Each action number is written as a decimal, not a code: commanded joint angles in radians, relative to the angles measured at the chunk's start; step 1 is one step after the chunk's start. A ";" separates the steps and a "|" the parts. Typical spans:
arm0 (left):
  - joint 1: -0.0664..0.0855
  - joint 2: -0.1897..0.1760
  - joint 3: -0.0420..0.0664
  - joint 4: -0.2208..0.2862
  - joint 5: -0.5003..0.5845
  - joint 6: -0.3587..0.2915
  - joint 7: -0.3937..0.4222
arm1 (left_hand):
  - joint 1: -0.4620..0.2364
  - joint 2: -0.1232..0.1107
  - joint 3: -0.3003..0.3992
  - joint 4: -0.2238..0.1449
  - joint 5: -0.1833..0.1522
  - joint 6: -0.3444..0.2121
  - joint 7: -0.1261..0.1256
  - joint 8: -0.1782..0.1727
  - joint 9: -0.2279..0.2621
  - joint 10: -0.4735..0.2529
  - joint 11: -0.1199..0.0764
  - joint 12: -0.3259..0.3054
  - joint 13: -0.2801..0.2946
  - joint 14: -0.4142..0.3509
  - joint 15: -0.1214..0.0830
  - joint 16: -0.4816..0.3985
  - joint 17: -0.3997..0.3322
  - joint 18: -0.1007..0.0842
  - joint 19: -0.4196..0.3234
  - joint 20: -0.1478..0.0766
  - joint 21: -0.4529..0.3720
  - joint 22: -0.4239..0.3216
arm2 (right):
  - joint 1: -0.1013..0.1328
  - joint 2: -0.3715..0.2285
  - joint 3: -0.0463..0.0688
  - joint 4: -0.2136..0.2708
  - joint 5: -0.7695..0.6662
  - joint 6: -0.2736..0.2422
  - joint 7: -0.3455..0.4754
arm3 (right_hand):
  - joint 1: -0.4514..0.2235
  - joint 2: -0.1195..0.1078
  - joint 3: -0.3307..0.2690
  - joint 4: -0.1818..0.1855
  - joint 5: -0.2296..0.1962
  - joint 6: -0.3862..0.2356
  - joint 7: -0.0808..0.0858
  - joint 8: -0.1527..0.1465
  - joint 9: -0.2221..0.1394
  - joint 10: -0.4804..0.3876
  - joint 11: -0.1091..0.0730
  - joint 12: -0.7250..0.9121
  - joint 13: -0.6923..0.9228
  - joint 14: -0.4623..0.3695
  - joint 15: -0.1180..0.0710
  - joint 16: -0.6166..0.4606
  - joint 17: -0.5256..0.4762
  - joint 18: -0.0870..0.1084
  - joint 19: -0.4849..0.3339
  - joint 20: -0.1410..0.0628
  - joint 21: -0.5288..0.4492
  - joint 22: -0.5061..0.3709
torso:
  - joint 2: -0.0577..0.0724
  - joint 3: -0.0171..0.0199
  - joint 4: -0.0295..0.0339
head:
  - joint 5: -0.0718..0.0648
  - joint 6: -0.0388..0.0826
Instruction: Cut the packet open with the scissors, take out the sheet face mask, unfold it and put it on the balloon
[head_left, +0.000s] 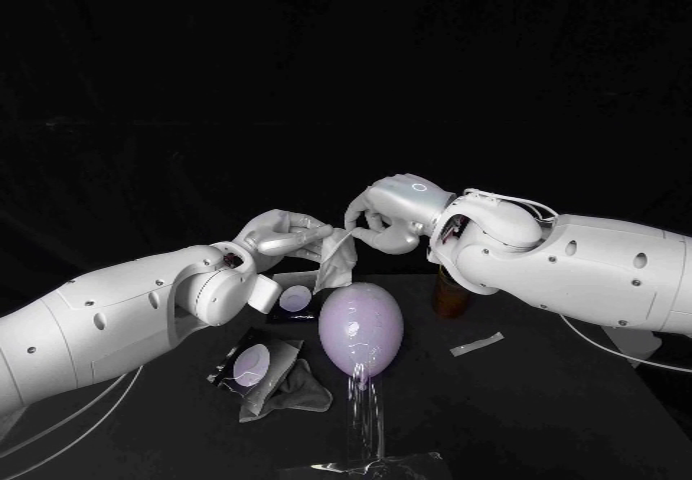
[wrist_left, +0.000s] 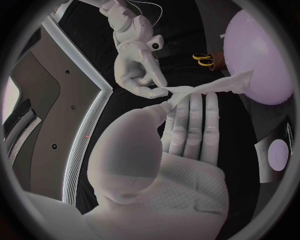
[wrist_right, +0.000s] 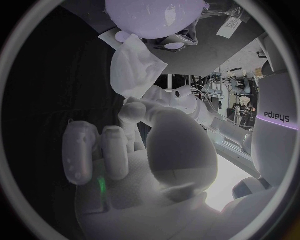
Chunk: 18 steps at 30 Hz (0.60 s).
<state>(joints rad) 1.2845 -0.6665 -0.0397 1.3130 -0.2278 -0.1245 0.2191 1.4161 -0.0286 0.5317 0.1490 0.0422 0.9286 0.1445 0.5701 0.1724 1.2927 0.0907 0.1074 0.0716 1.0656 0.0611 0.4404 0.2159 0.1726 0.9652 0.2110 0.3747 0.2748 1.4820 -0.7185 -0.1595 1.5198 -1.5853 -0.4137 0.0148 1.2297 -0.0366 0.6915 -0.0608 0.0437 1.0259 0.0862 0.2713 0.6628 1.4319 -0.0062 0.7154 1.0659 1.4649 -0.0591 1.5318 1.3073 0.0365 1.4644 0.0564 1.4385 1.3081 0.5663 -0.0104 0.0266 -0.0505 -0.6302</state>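
The white sheet mask (head_left: 338, 256) hangs still partly folded in the air between my two hands, just above the pale purple balloon (head_left: 361, 327). My left hand (head_left: 287, 236) pinches its left edge and my right hand (head_left: 388, 211) pinches its top right corner. The left wrist view has my left hand (wrist_left: 187, 131) and my right hand (wrist_left: 138, 62) both holding the stretched mask (wrist_left: 209, 87) beside the balloon (wrist_left: 259, 55). In the right wrist view the mask (wrist_right: 134, 68) hangs off my right hand (wrist_right: 140, 150) over the balloon (wrist_right: 156, 14). The opened packet (head_left: 261, 366) lies on the table.
The scissors (wrist_left: 202, 59), with yellow handles, stand in a brown holder (head_left: 451, 296) right of the balloon. A cut-off strip (head_left: 477, 343) lies on the table to the right. A second small packet (head_left: 296, 298) sits behind the balloon, whose clear stand (head_left: 366, 462) is at the front edge.
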 joint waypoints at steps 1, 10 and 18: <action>0.002 0.000 0.001 0.003 0.032 -0.033 -0.015 | -0.006 0.004 0.007 0.001 0.005 -0.009 0.001 0.022 0.134 0.009 0.000 -0.006 0.001 0.018 0.000 0.011 0.006 0.009 0.008 -0.007 0.017 0.008 | -0.002 -0.005 0.000 0.006 0.000 -0.019 0.009 | 0.009 0.001 0.005 -0.001 0.005 0.018 -0.012 0.024 0.025 0.010 0.000 0.003 0.002 0.094 -0.005 0.007 0.223 -0.007 0.041 -0.008 0.006 0.225 | 0.000 -0.0001 0.0006 | 0.001 0.000; 0.002 -0.001 0.001 -0.012 0.098 -0.120 -0.039 | -0.008 0.001 0.021 0.004 0.006 -0.022 -0.001 0.036 0.157 0.013 -0.004 -0.013 0.001 0.074 -0.015 0.029 0.027 0.010 0.037 -0.029 0.061 0.035 | -0.007 -0.035 0.000 0.045 -0.002 -0.031 0.004 | 0.009 -0.001 0.006 -0.002 0.005 0.019 -0.012 0.025 0.026 0.010 0.000 0.002 0.000 0.094 -0.005 0.006 0.222 -0.007 0.041 -0.008 0.006 0.224 | -0.001 -0.0002 -0.0010 | 0.006 0.001; 0.002 -0.004 0.002 -0.035 0.180 -0.179 -0.045 | -0.009 -0.002 0.030 0.005 0.006 -0.028 -0.001 0.043 0.167 0.013 -0.004 -0.016 0.001 0.083 -0.017 0.026 0.033 0.009 0.039 -0.036 0.073 0.044 | -0.011 -0.066 0.000 0.075 -0.002 -0.043 -0.001 | 0.009 -0.001 0.006 -0.002 0.005 0.019 -0.012 0.025 0.026 0.011 0.000 0.002 0.001 0.094 -0.005 0.006 0.222 -0.007 0.041 -0.008 0.006 0.225 | 0.000 -0.0008 0.0001 | 0.006 0.001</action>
<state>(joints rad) 1.2844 -0.6706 -0.0393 1.2809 -0.1141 -0.2501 0.1800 1.4057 -0.0391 0.5567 0.1544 0.0446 0.9089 0.1434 0.6078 0.1724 1.2996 0.0840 0.0948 0.0715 1.1414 0.0460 0.4673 0.2473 0.1706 1.0008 0.1753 0.4438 0.3162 1.4716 -0.7805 -0.1601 1.5902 -1.5819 -0.4399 0.0150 1.2306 -0.0356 0.6913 -0.0608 0.0464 1.0271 0.0871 0.2713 0.6628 1.4383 -0.0071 0.7153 1.0652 1.4647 -0.0589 1.5316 1.3082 0.0366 1.4639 0.0562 1.4384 1.3075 0.5661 -0.0109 0.0260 -0.0440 -0.6285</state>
